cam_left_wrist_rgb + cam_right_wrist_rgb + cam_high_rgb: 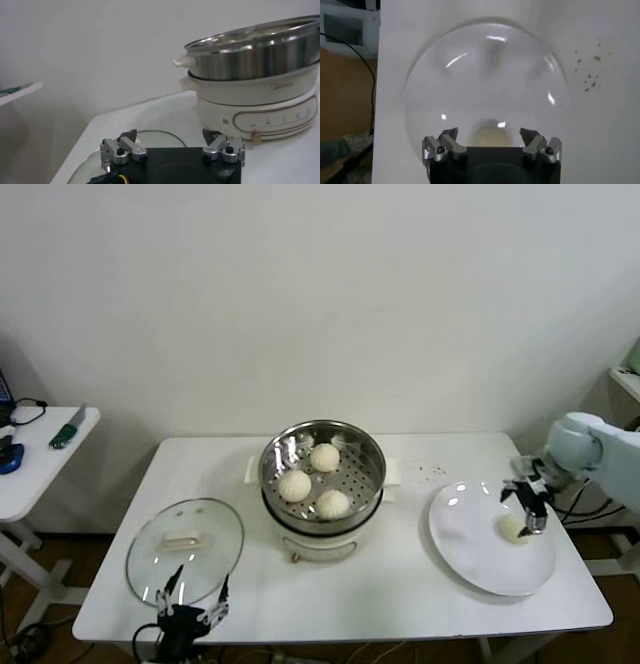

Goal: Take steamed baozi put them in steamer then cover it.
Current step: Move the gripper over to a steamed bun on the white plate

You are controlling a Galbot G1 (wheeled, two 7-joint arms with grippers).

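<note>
The left tool waits at the near edge of the table, its fingers spread wide and holding nothing, just on the near side of the cover, a clear glass lid with a metal rim and a cream bar handle that lies flat on the table's left. The last baozi, a smooth, domed, cream-white bun, sits on the right part of the white plate at the table's right, and the right tool hangs directly over it with its fingers open and the bun not yet held. To do this pick well, the right tool would likely need to come straight down, centre the bun between its fingers and close gently, since the soft dough could dent or roll on the smooth plate. Three more buns already rest, apart from one another, on the perforated floor of the shiny steamer, which stands on its white pot base at the table's centre.
</note>
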